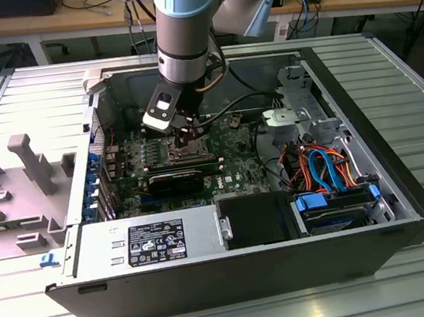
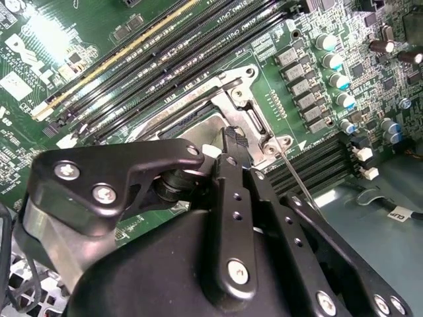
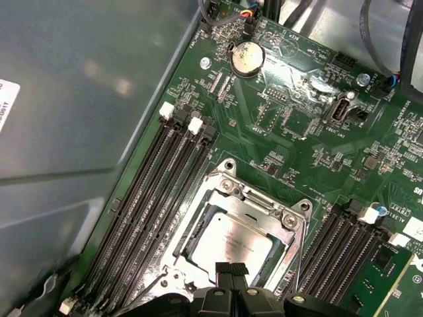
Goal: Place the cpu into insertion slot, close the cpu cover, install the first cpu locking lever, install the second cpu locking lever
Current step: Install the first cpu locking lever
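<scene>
black metal pincer, two-fingered, carried on a grey and pale-blue robot arm: fingertips drawn narrow, side by side, nothing seen between them. the tips are low over the edge of the socket; whether they touch it cannot be told.

small flat square cpu, dull silver-grey top: seated in the insertion slot, a square socket with a dark frame, just beside the pincer tips.

thin silvery metal cpu cover, a square frame with a window: lying down over the socket, the cpu top showing through the window.

thin bright wire lever: runs out from a socket corner, near the pincer finger in the second wrist view; latched or not, cannot tell.

long narrow black memory slots: in rows on both sides of the socket.

green circuit board: bears the socket, the slots and a round silver coin cell.

long black graphics card: near the socket, on the board.

open grey metal computer case: holds the board and lies on a pale ribbed metal surface.
</scene>
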`<state>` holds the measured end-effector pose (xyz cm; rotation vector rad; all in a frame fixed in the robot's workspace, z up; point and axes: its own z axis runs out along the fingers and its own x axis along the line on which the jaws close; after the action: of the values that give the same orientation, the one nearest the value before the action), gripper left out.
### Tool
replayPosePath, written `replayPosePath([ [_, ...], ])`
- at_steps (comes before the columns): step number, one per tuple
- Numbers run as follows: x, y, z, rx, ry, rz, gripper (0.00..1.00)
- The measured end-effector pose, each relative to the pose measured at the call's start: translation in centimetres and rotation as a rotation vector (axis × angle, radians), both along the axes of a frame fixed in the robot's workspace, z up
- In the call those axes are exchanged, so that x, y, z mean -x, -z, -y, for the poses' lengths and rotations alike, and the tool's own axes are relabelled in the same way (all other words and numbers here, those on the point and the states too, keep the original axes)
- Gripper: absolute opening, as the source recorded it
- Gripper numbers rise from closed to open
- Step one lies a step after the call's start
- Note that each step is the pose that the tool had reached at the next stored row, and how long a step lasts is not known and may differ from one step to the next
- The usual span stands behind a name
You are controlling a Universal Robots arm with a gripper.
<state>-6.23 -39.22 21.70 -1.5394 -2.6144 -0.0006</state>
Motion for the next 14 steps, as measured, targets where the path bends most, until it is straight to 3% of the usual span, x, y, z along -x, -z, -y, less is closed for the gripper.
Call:
replayPosePath([
  [14, 0.00, 0.00, 0.00, 0.0000, -0.037, -0.0001, 0.11],
])
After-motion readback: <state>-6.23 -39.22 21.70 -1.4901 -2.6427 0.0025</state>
